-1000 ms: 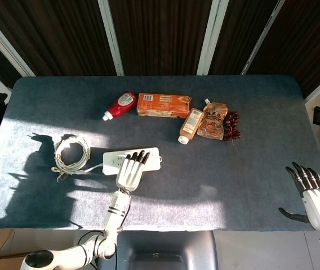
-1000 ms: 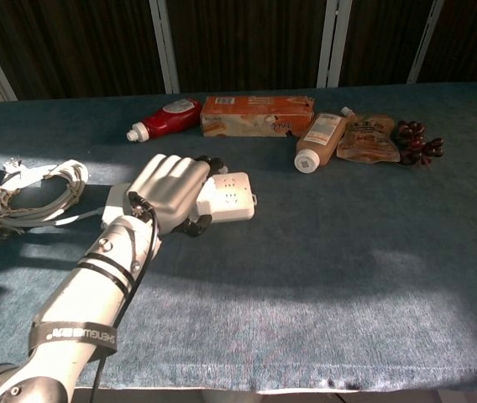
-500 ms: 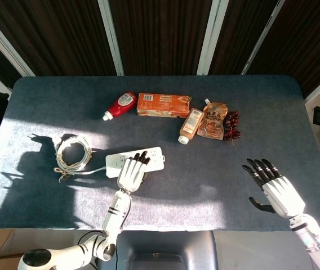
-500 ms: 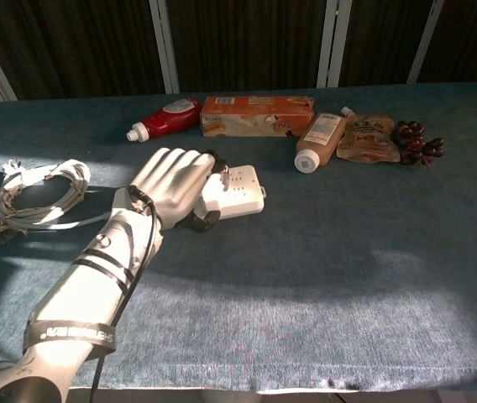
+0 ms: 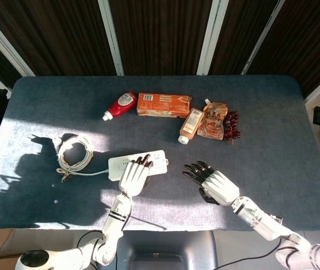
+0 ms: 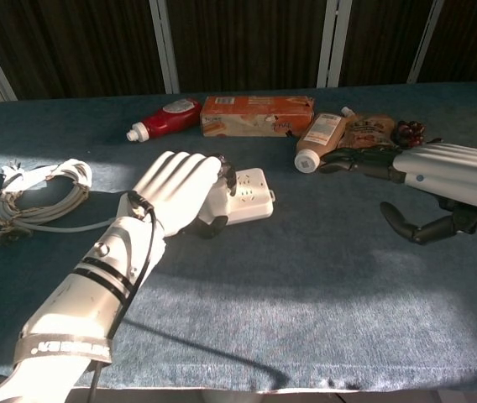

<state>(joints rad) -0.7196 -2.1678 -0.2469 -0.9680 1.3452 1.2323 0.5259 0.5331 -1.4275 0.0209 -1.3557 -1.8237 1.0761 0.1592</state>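
Note:
My left hand point(image 5: 133, 175) lies over the left half of a white power strip point(image 5: 156, 161), fingers across its top and thumb against its near edge, gripping it point(image 6: 252, 194). The strip's cable runs left to a loose white coil point(image 5: 72, 152) on the blue-grey table point(image 5: 261, 101). My right hand point(image 5: 212, 180) hovers just right of the strip, holding nothing, its dark fingertips spread and pointing left. In the chest view the left hand point(image 6: 175, 186) covers most of the strip, and the right hand point(image 6: 440, 178) comes in from the right edge with its thumb hanging below.
Along the far side lie a red sauce bottle point(image 5: 121, 104), an orange carton point(image 5: 163, 104), a brown bottle with a white cap point(image 5: 191, 125), a brown pouch point(image 5: 213, 119) and dark red fruits point(image 5: 231, 126). The coil point(image 6: 41, 196) sits near the table's left edge.
My left hand has slid the power strip to the right, dragging the coil slightly along with it. My right hand has swept in from the table's right edge to just right of the strip.

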